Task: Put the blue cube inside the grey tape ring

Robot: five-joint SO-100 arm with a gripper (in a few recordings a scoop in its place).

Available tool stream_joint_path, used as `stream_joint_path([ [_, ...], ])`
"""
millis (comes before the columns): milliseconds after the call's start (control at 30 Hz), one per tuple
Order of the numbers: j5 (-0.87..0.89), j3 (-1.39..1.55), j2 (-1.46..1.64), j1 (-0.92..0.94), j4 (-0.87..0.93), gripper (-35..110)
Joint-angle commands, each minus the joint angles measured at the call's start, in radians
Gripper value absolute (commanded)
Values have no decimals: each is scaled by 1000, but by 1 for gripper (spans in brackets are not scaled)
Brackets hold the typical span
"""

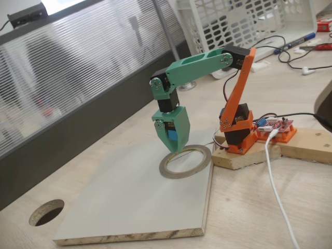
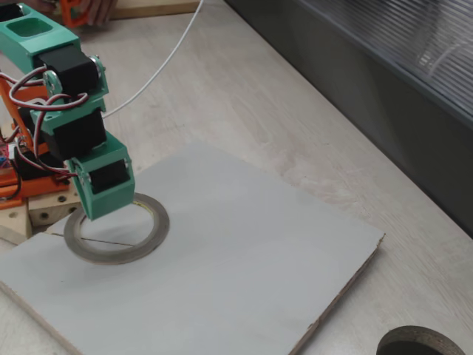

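Observation:
The green gripper [image 1: 174, 147] points straight down over the far-left rim of the grey tape ring [image 1: 199, 167]. A small patch of the blue cube [image 1: 173, 136] shows between the fingers, held just above the ring. The ring lies flat on the pale grey board [image 1: 129, 202], near the board's back corner by the arm's base. In a fixed view from the other side, the gripper [image 2: 100, 212] hangs over the ring's [image 2: 111, 255] far edge, its tips close to the band. The ring's wide opening shows bare board inside.
A round dark hole [image 1: 46, 211] is cut in the table to the left of the board's near end, and it also shows as the hole [image 2: 421, 344]. The orange arm base stands on a wooden block [image 1: 244, 155]. A white cable [image 1: 277, 197] trails across the table. A dark partition wall [image 2: 384, 103] runs alongside.

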Motion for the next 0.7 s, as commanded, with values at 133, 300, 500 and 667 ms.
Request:
stream_joint_path([
  [133, 18, 101, 26, 9, -6, 6],
  [300, 11, 130, 37, 9, -6, 6],
  [500, 9, 117, 43, -2, 0, 9],
  [667, 9, 117, 41, -2, 8, 28],
])
